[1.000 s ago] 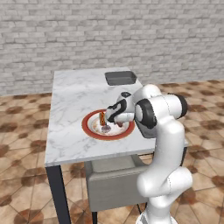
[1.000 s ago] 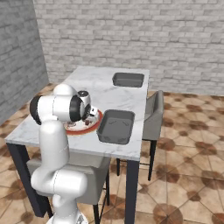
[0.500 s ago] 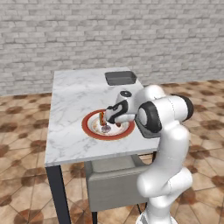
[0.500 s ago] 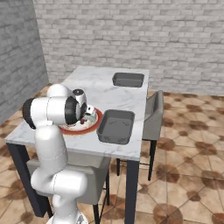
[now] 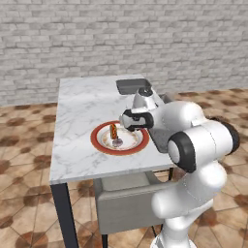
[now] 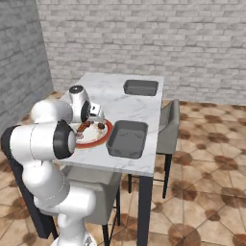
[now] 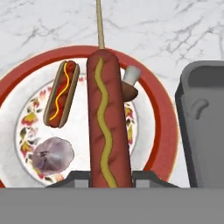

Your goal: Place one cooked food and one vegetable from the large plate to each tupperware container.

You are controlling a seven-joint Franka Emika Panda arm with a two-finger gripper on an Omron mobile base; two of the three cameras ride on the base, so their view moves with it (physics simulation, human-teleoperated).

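Pincer [image 7: 109,186] grips mustard-striped corn dog [image 7: 106,118] above red-rimmed plate [image 7: 162,114].

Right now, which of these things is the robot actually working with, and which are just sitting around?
Job: large plate, corn dog on a stick, hot dog, garlic, mushroom, two tupperware containers, gripper.

Just there: marble table, chair.

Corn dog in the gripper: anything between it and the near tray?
Nothing visible does. The corn dog rises from the gripper over the large plate. The near tray sits just beside the plate's rim, with bare marble between them. The hot dog, garlic and mushroom lie on the plate.
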